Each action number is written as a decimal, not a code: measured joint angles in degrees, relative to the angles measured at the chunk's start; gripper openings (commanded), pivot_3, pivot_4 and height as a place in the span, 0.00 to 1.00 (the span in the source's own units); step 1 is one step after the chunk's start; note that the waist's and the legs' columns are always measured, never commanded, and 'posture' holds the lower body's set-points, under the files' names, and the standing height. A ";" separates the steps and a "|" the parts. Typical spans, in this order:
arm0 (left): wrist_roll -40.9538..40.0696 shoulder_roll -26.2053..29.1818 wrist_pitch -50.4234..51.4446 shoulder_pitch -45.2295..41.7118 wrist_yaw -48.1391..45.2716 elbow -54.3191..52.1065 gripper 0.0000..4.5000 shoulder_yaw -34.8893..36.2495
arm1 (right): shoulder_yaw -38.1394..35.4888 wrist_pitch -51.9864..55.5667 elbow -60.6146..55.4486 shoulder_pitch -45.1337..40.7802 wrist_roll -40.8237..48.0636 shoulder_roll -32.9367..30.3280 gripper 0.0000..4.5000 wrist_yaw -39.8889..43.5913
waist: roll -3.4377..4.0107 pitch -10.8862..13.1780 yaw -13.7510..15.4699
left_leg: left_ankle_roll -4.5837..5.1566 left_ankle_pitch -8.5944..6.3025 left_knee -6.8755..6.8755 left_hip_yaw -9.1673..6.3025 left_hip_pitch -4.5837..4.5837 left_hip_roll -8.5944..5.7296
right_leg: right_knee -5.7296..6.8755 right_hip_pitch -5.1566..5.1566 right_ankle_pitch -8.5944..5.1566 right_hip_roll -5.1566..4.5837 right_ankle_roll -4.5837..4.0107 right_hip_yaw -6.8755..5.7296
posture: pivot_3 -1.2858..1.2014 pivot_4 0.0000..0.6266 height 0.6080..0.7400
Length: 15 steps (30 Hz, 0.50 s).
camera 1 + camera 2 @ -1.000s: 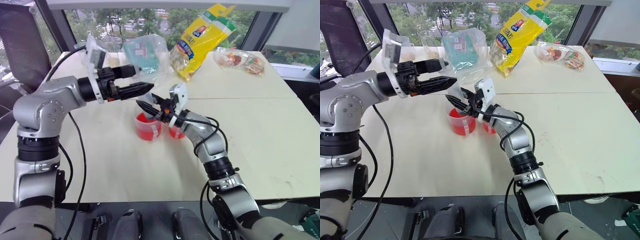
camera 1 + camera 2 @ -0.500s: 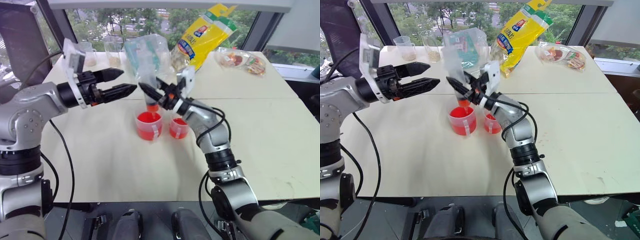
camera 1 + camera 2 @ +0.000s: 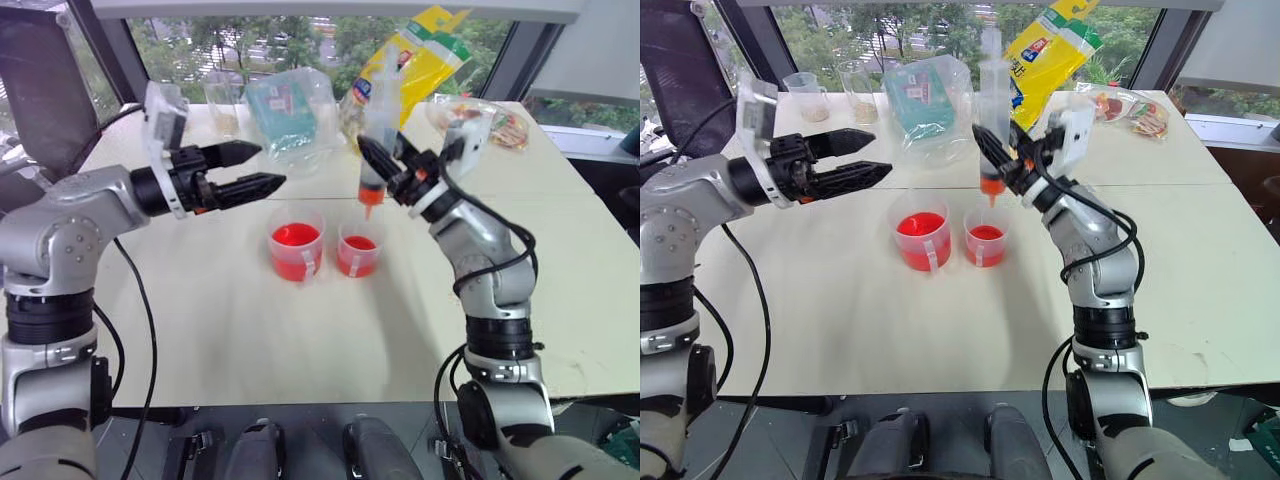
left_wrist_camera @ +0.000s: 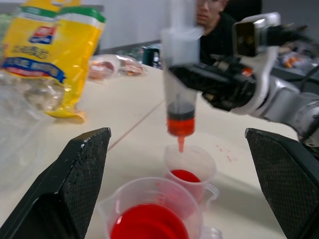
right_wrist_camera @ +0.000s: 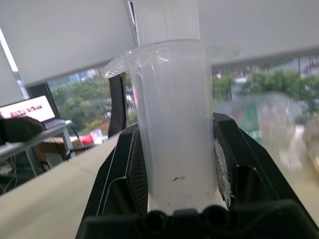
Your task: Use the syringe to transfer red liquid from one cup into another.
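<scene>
My right gripper [image 3: 376, 166] is shut on the barrel of the syringe [image 3: 374, 140], which stands upright with its white plunger up. Its orange-red tip [image 3: 990, 190] hangs just above the narrower cup [image 3: 358, 256]. A little red liquid [image 4: 180, 125] fills the bottom of the barrel, and more lies in both cups. The wider cup [image 3: 297, 251] stands just left of the narrower one. To their left, my left gripper [image 3: 268, 165] hovers open with nothing in it, level and pointing toward the syringe. The right wrist view shows the barrel [image 5: 175, 124] pinched between both fingers [image 5: 124, 174].
At the back of the table [image 3: 560, 250] lie a yellow bag [image 3: 402, 72], a clear bag with a teal packet [image 3: 290, 108] and a snack bag [image 3: 482, 122]. Two beakers with tan grains [image 3: 858, 92] stand at the back left. A person [image 4: 215, 17] sits beyond the table.
My right gripper carried the syringe up and to the right, from over the wider cup to over the narrower one, tipping it upright. The left gripper stayed open and in place.
</scene>
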 measured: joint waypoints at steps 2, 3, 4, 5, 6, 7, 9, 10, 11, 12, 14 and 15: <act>0.05 0.03 -0.01 0.00 -0.80 -0.12 0.99 -0.36 | 0.78 -0.01 -0.83 1.42 -0.08 0.05 0.30 -0.26 | 0.00 0.00 0.01 | 0.00 0.00 0.00 0.00 0.00 0.00 | 0.00 0.00 0.00 0.00 0.00 0.00 | 0.52 0.24 1.00; 0.04 0.04 0.00 0.00 -1.04 -0.20 0.99 -0.63 | 1.13 -0.01 -1.03 1.82 -0.09 0.10 0.30 -0.38 | 0.00 0.00 0.01 | 0.00 0.00 0.00 0.00 0.00 0.00 | 0.00 0.00 0.00 0.00 0.00 0.00 | 0.52 0.24 1.00; 0.03 0.05 0.03 0.00 -1.34 -0.35 0.99 -0.80 | 1.48 -0.01 -1.18 2.16 -0.09 0.12 0.30 -0.53 | 0.00 0.00 0.01 | 0.00 0.00 0.00 0.00 0.00 0.00 | 0.00 0.00 0.00 0.01 0.00 0.00 | 0.52 0.24 1.00; 0.03 0.18 0.05 0.00 -1.65 -0.58 0.99 -0.97 | 1.74 -0.01 -1.35 2.40 -0.09 0.13 0.30 -0.61 | 0.00 0.00 0.03 | 0.00 0.00 0.00 0.00 0.00 0.00 | 0.00 0.01 0.00 0.01 0.00 0.00 | 0.52 0.24 1.00; 0.04 0.39 0.05 0.00 -1.95 -0.74 0.99 -1.22 | 1.86 -0.01 -1.40 2.49 -0.08 0.13 0.30 -0.68 | 0.00 0.00 0.04 | 0.00 0.00 0.00 0.00 0.00 0.00 | 0.00 0.01 0.00 0.01 0.00 0.00 | 0.52 0.24 1.00; 0.10 0.55 0.05 0.00 -2.22 -0.90 0.99 -1.45 | 1.87 -0.01 -1.47 2.51 -0.08 0.13 0.30 -0.84 | 0.00 0.00 0.05 | 0.00 0.00 0.00 0.00 0.00 0.00 | -0.01 0.01 0.00 0.01 0.00 0.00 | 0.52 0.24 1.00; 0.32 0.71 0.02 -0.01 -2.98 -1.03 0.99 -1.74 | 1.90 -0.01 -2.08 2.53 -0.07 0.15 0.30 -1.22 | 0.00 0.00 0.06 | 0.00 0.00 0.00 0.00 0.00 0.00 | -0.01 0.01 0.00 0.01 0.00 0.00 | 0.52 0.24 1.00; 0.54 0.70 -0.13 -0.09 -3.22 -0.96 0.99 -1.81 | 1.91 0.00 -2.48 2.55 -0.06 0.15 0.30 -1.35 | 0.00 0.00 0.07 | 0.00 0.00 0.00 0.00 0.00 0.00 | -0.01 0.01 0.00 0.01 0.00 -0.01 | 0.52 0.24 1.00; 0.97 0.37 -0.68 -0.75 -3.37 -0.20 0.99 -2.04 | 1.89 0.00 -2.95 2.65 -0.06 0.10 0.30 -1.49 | 0.00 0.00 0.08 | 0.00 0.00 0.00 0.00 0.00 0.00 | -0.02 0.01 0.00 0.02 0.00 -0.01 | 0.52 0.24 1.00; 1.26 -0.49 -1.20 -2.43 -3.46 1.36 0.99 -2.37 | 1.86 -0.01 -3.11 2.70 -0.06 0.07 0.30 -1.58 | -0.02 0.01 0.19 | 0.00 0.00 0.02 -0.02 0.00 0.00 | -0.01 0.02 0.00 0.03 0.00 -0.02 | 0.52 0.24 1.00; 1.99 -3.64 -2.76 -8.52 -3.61 6.18 0.99 -2.94 | 2.50 0.00 -3.28 2.78 -0.07 0.17 0.30 -1.54 | -0.04 0.02 0.68 | 0.00 0.00 0.11 -0.05 -0.03 -0.03 | -0.02 0.07 0.00 0.04 0.00 -0.07 | 0.52 0.24 1.00; 2.13 -4.77 -3.50 -11.05 -3.86 7.73 0.99 -3.11 | 3.11 -0.01 -3.33 2.79 -0.07 0.19 0.30 -1.48 | -0.04 0.02 0.69 | 0.01 0.00 0.12 -0.03 -0.03 -0.04 | -0.03 0.07 0.00 0.04 0.00 -0.06 | 0.52 0.24 1.00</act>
